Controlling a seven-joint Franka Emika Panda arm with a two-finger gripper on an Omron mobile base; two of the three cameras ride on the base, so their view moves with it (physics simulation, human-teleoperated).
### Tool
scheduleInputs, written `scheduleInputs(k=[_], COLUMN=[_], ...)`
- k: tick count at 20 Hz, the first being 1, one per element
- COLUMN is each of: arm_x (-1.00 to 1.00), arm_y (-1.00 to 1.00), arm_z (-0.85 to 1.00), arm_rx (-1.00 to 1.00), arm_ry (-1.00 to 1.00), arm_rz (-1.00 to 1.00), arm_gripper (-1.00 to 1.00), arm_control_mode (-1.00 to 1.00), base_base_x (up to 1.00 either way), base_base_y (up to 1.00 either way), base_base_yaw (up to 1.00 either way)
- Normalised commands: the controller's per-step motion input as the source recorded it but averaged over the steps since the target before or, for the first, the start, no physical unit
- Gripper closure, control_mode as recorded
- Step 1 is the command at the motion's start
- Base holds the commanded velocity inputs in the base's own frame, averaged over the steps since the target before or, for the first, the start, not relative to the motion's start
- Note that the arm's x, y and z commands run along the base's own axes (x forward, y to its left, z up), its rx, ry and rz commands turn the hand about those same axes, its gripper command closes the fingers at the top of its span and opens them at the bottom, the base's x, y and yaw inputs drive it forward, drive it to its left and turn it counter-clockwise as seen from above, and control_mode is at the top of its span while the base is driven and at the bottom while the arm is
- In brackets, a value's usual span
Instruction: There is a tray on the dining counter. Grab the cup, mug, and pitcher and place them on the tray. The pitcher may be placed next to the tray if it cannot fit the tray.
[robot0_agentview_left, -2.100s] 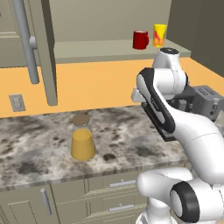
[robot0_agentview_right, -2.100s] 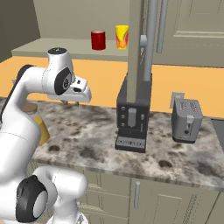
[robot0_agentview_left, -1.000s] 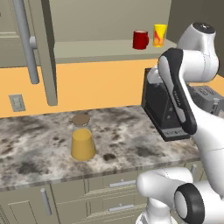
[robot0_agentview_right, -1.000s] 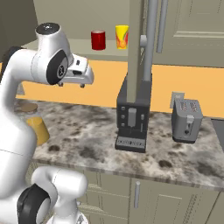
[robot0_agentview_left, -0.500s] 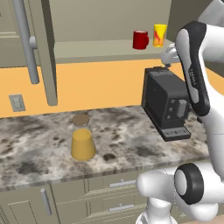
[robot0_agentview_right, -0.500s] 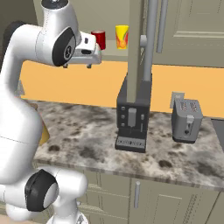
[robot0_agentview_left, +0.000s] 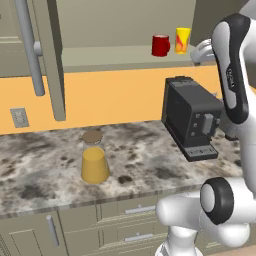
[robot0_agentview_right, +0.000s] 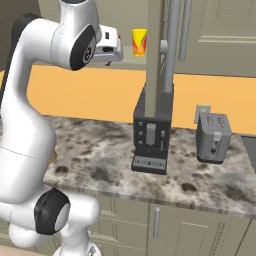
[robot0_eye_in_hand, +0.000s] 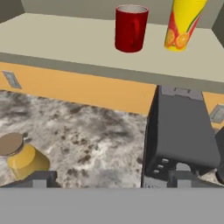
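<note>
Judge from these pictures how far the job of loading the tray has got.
Done: nothing. The mug and cup stand on the open shelf, the pitcher on the stone counter. In hand: the open, empty gripper is raised near shelf height. Left: all three items; no tray is seen.

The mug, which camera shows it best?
The hand view: the mug is large and unblocked on the shelf beside the cup. The left base view shows it small; in the right base view the hand covers most of it.
</note>
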Motion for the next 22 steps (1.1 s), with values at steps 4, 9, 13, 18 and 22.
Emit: scheduleInputs(k=[4, 9, 13, 18, 22], arm_x=[0.43, 0.69, 0.62, 0.56, 0.5], arm_y=[-0.01, 0.0, 0.0, 0.09, 0.22], arm_z=[0.0, 0.0, 0.0, 0.0, 0.0], arm_rx=[0.0, 0.0, 0.0, 0.0, 0.0], arm_ry=[-0.11, -0.03, 0.0, 0.0, 0.0], arm_rz=[0.03, 0.0, 0.0, 0.0, 0.0], arm_gripper=[-1.0, -1.0, -1.0, -1.0, -1.0], arm_control_mode=[-1.0, -1.0, -1.0, -1.0, -1.0], base_base_x=[0.0, 0.0, 0.0, 0.0, 0.0], base_base_y=[0.0, 0.0, 0.0, 0.0, 0.0], base_base_yaw=[0.0, 0.0, 0.0, 0.0, 0.0])
